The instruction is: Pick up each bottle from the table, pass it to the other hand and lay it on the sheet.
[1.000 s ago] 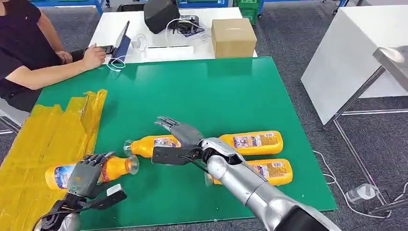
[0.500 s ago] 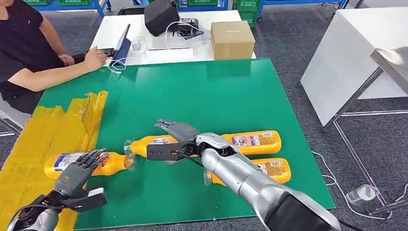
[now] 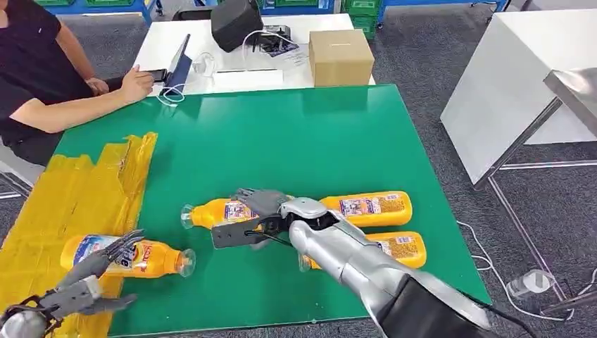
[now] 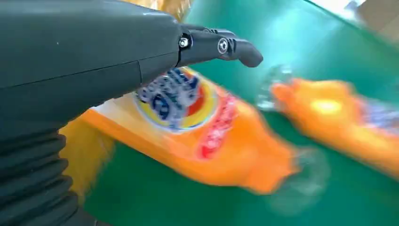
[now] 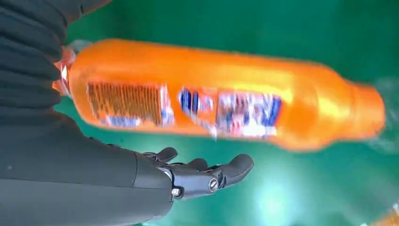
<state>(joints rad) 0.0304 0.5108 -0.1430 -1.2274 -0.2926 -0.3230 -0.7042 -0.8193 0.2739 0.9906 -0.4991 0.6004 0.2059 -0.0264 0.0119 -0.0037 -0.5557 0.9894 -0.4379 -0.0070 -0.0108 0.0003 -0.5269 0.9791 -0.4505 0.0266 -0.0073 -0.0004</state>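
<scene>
A Kuavo humanoid works through 4 orange drink bottles on a green counter [image 3: 317, 134], with a yellow sheet [image 3: 67, 197] spread over the counter's left end. 1 bottle [image 3: 123, 255] lies on its side half on the sheet, its base and label over the yellow and its clear cap end reaching out over the green toward the middle of the counter. The robot's left hand [image 3: 91, 273] hovers just beside that bottle on the near side, its fingers spread and holding nothing; the left wrist view has the same bottle [image 4: 197, 136] lying free under the extended fingers [image 4: 221, 47]. The second bottle [image 3: 218, 211] lies on its side mid-counter, long axis running left to right, cap toward the sheet. The right hand [image 3: 255, 211] is right at this bottle, reaching in from the near right across its body, fingers apart and not wrapped around it; in the right wrist view the bottle [image 5: 221, 94] lies lengthwise just past the opened fingers [image 5: 211, 176], with green counter showing between them. The right hand is much the nearer to it, so the next pick looks to be a grasp across the bottle's short side. 2 further bottles, the third bottle [image 3: 366, 208] and the fourth bottle [image 3: 394, 248], lie parallel at the right, partly behind the right arm. A person [image 3: 42, 77] sits at a white desk [image 3: 232, 56] beyond, near a cardboard box [image 3: 340, 56].
</scene>
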